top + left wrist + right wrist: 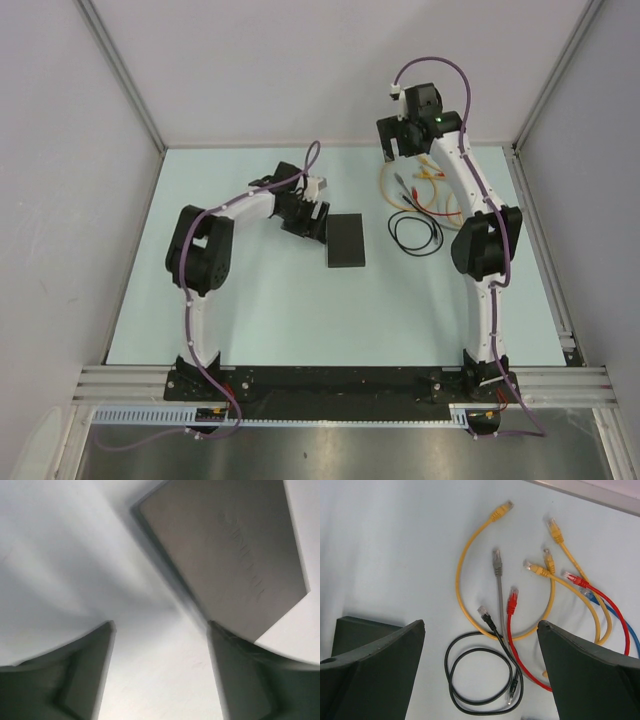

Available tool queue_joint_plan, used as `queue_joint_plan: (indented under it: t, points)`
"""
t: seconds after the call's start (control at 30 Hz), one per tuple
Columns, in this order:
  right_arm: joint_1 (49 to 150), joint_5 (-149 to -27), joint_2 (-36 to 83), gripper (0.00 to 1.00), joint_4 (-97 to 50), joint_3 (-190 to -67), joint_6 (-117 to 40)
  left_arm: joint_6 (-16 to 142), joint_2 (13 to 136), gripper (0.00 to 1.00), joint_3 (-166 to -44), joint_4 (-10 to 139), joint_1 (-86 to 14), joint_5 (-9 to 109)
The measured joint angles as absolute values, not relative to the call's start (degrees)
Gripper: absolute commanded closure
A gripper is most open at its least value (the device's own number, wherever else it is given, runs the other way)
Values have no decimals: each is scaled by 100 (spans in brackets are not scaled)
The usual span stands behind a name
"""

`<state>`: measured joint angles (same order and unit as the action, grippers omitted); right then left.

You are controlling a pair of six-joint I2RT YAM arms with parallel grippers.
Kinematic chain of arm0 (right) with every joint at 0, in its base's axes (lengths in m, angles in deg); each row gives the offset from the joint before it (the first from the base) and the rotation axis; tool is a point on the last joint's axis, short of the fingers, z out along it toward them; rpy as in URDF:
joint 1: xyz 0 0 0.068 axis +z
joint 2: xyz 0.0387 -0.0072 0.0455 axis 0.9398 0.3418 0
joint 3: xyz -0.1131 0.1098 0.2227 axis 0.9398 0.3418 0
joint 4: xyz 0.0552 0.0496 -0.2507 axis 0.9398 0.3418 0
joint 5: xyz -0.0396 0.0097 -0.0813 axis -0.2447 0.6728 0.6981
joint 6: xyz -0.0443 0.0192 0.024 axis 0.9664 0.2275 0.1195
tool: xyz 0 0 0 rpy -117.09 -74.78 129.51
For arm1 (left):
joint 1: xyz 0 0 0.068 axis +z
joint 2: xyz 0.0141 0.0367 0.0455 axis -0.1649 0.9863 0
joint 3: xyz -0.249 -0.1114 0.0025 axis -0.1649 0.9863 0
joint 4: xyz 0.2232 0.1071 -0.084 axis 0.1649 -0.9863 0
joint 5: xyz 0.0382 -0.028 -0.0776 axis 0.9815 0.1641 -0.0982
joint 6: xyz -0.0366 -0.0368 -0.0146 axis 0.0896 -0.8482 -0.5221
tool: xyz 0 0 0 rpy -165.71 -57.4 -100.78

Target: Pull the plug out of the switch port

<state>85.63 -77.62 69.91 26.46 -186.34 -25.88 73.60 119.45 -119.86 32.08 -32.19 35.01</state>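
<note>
Nearest you, the switch (345, 240) lies flat on the table (260, 310), roughly midway between the two arms and apart from the cables. Your left gripper (160, 630) sits low just beside its left edge, jaws spread and holding nothing. In the blurred wrist view its right finger (240, 680) is at the switch's near corner, but you cannot tell whether it touches. To the right of the switch a black cable (489, 622) lies coiled. Just beyond it, loose yellow cables (497, 514), a grey cable (498, 570) and a red cable (512, 605) are spread out. Farthest off, your right gripper (481, 630) hangs above that cluster, jaws wide, grasping nothing.
</note>
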Motion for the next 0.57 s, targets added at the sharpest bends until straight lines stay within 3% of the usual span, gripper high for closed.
queue_joint_plan:
  t: [0.23,0.57]
  points:
    - [8688,-7605,6805,0,2559,-18981,-2754,7369,10795,1,-11672,2920,-2717,3852]
    - [8740,-7314,5706,0,1433,-18929,-3005,7537,9827,0,-14139,3455,-2258,5009]
